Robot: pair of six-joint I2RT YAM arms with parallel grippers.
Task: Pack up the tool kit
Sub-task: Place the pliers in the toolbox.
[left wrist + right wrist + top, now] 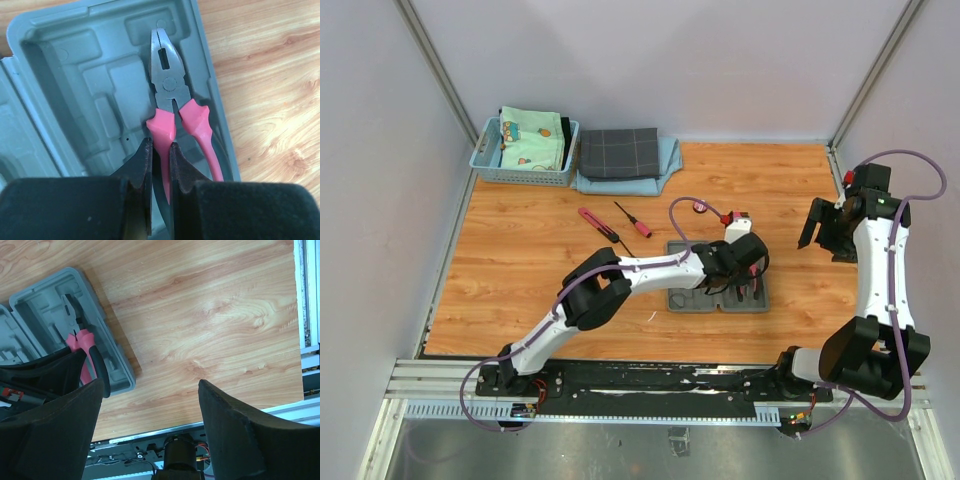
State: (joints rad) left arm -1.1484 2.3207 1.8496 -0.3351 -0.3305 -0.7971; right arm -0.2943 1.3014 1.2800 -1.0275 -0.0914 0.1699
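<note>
One pliers handle (161,129) lies pinched in left claw (160,149), inside case (75,65).

A warm orange wood-grain table (520,290) is filling the middle of the overhead frame. Plain pale lilac walls (650,60) are closing it in along the top, left and right, with slim grey metal posts (429,60) slanting down from the upper corners. Along the bottom edge a silver aluminium rail (430,378) is running across, a dull grey metal surface (620,450) is lying below it, and soft, even light is falling over the wood.
</note>
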